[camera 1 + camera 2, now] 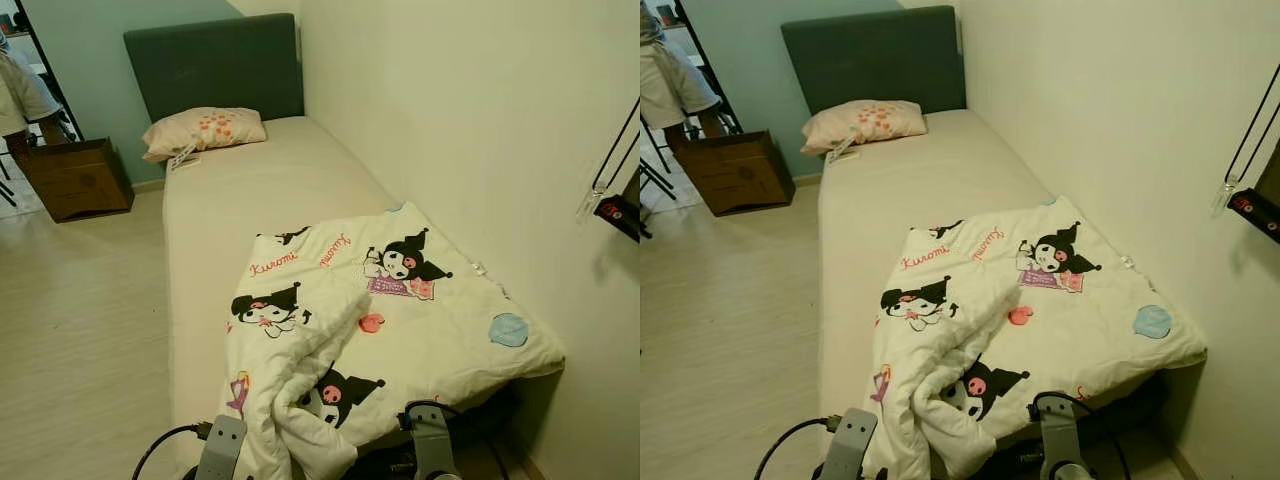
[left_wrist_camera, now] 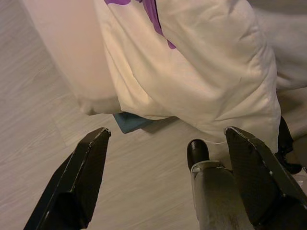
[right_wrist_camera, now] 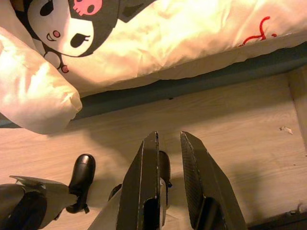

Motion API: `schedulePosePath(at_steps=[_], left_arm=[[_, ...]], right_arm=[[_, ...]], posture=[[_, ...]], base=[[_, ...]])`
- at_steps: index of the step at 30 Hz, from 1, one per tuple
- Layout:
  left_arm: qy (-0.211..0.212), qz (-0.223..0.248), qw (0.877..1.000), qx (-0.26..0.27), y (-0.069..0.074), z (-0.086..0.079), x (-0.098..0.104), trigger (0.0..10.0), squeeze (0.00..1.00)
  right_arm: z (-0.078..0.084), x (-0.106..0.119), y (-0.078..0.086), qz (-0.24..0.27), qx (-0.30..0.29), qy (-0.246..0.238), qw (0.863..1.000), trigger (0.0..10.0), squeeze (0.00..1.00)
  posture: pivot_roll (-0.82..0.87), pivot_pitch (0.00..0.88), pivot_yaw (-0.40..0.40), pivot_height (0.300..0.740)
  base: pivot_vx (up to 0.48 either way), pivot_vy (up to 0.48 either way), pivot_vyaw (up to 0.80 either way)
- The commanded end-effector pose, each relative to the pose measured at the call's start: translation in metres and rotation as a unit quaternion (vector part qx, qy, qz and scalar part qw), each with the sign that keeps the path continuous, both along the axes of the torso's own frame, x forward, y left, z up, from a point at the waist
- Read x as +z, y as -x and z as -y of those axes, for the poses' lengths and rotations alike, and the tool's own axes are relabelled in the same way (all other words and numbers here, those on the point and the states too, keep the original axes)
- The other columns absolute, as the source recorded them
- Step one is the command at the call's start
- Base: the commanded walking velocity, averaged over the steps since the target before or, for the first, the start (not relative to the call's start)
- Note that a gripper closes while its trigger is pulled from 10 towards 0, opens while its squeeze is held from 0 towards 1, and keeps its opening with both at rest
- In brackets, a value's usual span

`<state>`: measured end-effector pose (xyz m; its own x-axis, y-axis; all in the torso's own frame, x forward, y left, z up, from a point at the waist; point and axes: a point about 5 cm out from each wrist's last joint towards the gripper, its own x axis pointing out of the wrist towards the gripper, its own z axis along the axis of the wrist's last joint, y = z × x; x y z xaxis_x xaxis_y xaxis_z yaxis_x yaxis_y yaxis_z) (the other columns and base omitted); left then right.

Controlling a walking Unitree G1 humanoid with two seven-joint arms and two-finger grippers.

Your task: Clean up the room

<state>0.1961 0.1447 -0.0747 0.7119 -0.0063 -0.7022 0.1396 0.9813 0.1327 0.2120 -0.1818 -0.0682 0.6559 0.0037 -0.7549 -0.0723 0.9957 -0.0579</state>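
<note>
Head views: I look down a single bed (image 1: 250, 190) set along the right wall, its dark headboard (image 1: 215, 65) at the far end. A pillow (image 1: 205, 130) lies just below the headboard. A white cartoon-print quilt (image 1: 400, 300) is heaped crumpled on the near half of the mattress, one bunched fold (image 1: 300, 400) spilling over the foot edge between my two silver arms. A cardboard box (image 1: 75, 178) stands on the floor left of the headboard, and a person (image 1: 20, 95) stands beyond it. Left wrist view: my left pincer (image 2: 163, 177) hangs low over the floor with its fingers (image 2: 79, 177) spread wide, holding nothing, the quilt's hanging edge just ahead. Right wrist view: my right pincer (image 3: 168, 184) is nearly closed, a narrow gap between the fingers (image 3: 141, 187), empty, pointed at the floor below the quilt's overhang.
</note>
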Motion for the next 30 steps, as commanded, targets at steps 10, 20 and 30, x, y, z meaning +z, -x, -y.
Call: schedulePosePath(at_steps=[10, 20, 30], left_arm=[[-0.003, -0.008, 1.000, 0.000, -0.005, -0.002, 0.001, 10.0, 0.00], [-0.014, -0.013, 1.000, -0.005, -0.010, -0.006, 0.003, 10.0, 0.00], [-0.017, -0.030, 0.999, -0.001, -0.001, -0.009, -0.003, 10.0, 0.00]], right_arm=[[-0.002, 0.002, -0.005, -0.004, 0.010, 0.008, 1.000, 10.0, 0.00], [-0.003, 0.004, -0.009, 0.000, 0.009, 0.010, 1.000, 10.0, 0.00], [-0.002, 0.001, -0.003, -0.007, 0.011, 0.012, 1.000, 10.0, 0.00]], posture=[[-0.09, 0.000, 0.005, 0.740], [-0.10, 0.000, 0.009, 0.740], [-0.09, 0.012, 0.000, 0.740]], base=[[0.000, 0.000, 0.00], [0.000, 0.000, 0.00], [0.000, 0.000, 0.00]])
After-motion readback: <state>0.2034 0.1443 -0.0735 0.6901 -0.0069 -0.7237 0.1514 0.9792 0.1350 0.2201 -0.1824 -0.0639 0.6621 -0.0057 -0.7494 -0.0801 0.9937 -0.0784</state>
